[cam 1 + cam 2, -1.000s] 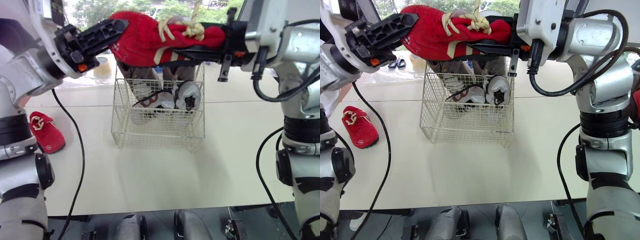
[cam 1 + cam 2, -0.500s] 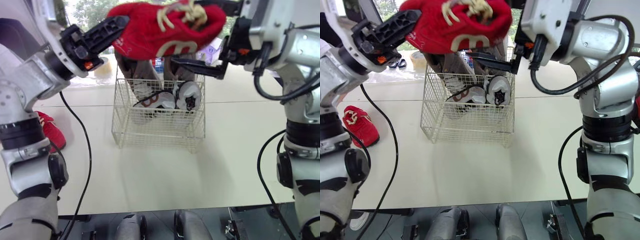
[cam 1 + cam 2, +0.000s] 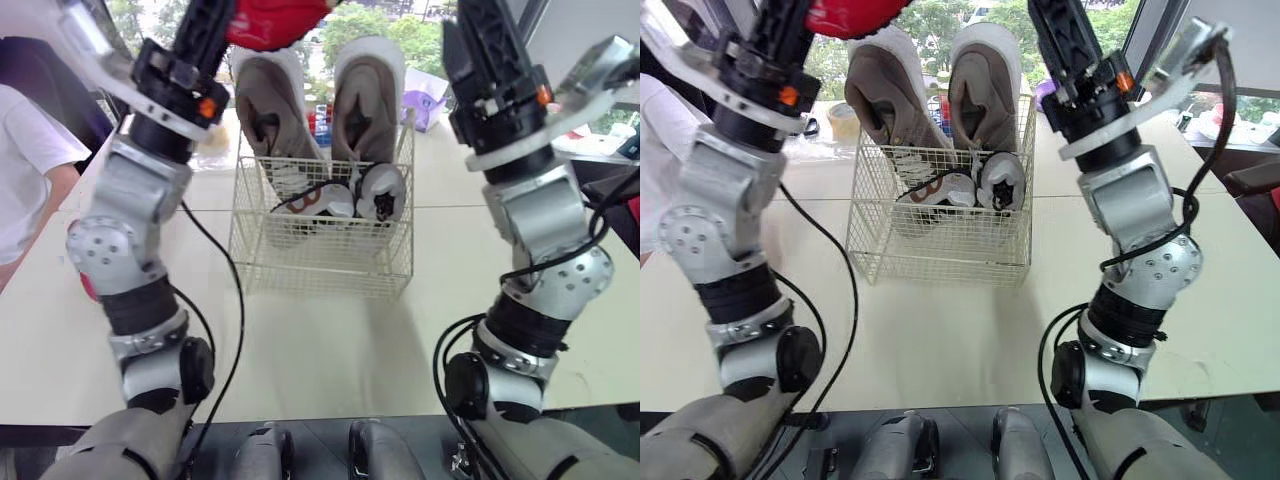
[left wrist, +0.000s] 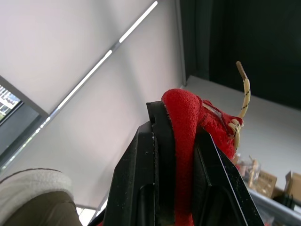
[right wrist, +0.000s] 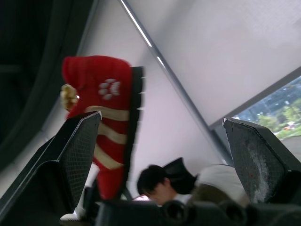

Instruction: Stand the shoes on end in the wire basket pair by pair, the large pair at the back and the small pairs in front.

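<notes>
Overhead, the left hand (image 4: 178,120) is clamped on the red shoe (image 5: 101,117) high over the wire basket (image 3: 320,265) near the far edge of the bench (image 3: 330,340), large tan pair (image 3: 268,105) upright at its back, a small pair (image 3: 380,190) in front, while the right hand (image 5: 162,120) gapes wide, empty.

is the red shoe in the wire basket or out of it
Out. The left gripper is shut on the red lace-up shoe, holding it up above the white wire basket.
</notes>
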`<act>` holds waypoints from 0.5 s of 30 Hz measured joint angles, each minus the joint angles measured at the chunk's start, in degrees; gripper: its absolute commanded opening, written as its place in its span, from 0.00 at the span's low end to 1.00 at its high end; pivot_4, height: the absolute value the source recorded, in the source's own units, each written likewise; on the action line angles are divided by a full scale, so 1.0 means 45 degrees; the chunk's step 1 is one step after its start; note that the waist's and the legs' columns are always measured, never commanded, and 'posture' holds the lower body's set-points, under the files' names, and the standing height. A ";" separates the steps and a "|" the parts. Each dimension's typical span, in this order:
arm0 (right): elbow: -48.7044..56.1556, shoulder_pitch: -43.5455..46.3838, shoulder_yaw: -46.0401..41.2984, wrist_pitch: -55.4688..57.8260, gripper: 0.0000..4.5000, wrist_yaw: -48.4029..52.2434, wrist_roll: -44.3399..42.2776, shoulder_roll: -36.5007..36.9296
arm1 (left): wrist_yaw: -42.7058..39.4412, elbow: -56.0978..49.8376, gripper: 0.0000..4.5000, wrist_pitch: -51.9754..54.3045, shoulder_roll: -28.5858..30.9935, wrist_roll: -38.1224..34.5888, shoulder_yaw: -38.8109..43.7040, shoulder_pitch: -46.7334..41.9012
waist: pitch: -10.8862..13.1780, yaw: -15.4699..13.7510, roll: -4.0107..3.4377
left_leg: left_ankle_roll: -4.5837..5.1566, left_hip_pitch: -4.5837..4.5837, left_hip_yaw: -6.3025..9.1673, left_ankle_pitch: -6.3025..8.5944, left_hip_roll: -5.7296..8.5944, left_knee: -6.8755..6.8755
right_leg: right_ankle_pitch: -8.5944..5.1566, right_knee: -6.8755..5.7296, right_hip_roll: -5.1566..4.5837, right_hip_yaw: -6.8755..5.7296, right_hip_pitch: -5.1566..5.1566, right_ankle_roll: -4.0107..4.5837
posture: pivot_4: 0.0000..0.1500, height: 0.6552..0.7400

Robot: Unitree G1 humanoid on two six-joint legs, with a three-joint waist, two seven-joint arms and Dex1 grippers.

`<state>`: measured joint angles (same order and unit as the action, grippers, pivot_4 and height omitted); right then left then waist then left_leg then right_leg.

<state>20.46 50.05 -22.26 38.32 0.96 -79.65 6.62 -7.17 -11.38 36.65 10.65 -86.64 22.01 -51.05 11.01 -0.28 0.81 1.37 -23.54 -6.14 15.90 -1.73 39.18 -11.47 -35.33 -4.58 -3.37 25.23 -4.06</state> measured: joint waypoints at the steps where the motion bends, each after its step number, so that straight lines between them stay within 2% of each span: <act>1: 0.0048 0.0002 0.0225 -0.0105 1.00 -0.0165 -0.0017 -0.0108 | -0.0018 -0.0072 0.05 -0.0006 -0.0116 0.0098 -0.0227 0.0199 | 0.0000 0.0003 0.0000 | 0.0004 0.0000 0.0000 0.0001 0.0001 0.0000 | 0.0000 0.0002 0.0000 0.0001 0.0000 -0.0001 | 1.00 1.00; 13: 0.0033 0.0260 0.0947 -0.1384 1.00 -0.0629 -0.0110 0.0049 | -0.0599 -0.0558 0.05 0.0032 -0.0184 0.0641 -0.1265 0.1587 | 0.0000 0.0012 0.0000 | 0.0016 -0.0004 0.0007 0.0007 -0.0002 0.0000 | -0.0002 0.0007 0.0005 -0.0002 0.0000 -0.0002 | 1.00 1.00; 14: 0.0027 0.0260 0.0972 -0.1397 0.88 -0.0626 -0.0112 0.0135 | -0.0634 -0.0573 0.05 0.0030 -0.0137 0.0659 -0.1283 0.1623 | 0.0000 0.0012 0.0000 | 0.0017 -0.0004 0.0007 0.0008 -0.0001 0.0000 | -0.0002 0.0007 0.0005 -0.0002 0.0000 -0.0001 | 1.00 1.00; 15: 0.0006 0.0259 0.1005 -0.1411 0.81 -0.0625 -0.0111 0.0199 | -0.0661 -0.0594 0.05 0.0018 -0.0130 0.0682 -0.1288 0.1664 | 0.0000 0.0013 0.0000 | 0.0018 -0.0004 0.0007 0.0008 -0.0001 0.0000 | -0.0002 0.0008 0.0005 -0.0002 0.0000 -0.0001 | 1.00 1.00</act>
<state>20.49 51.22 -17.74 31.97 -1.86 -80.15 7.51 -10.14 -14.05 36.74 10.06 -83.57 16.22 -43.56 11.01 -0.22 0.81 1.45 -23.56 -6.11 15.93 -1.74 39.18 -11.48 -35.30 -4.56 -3.37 25.23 -4.07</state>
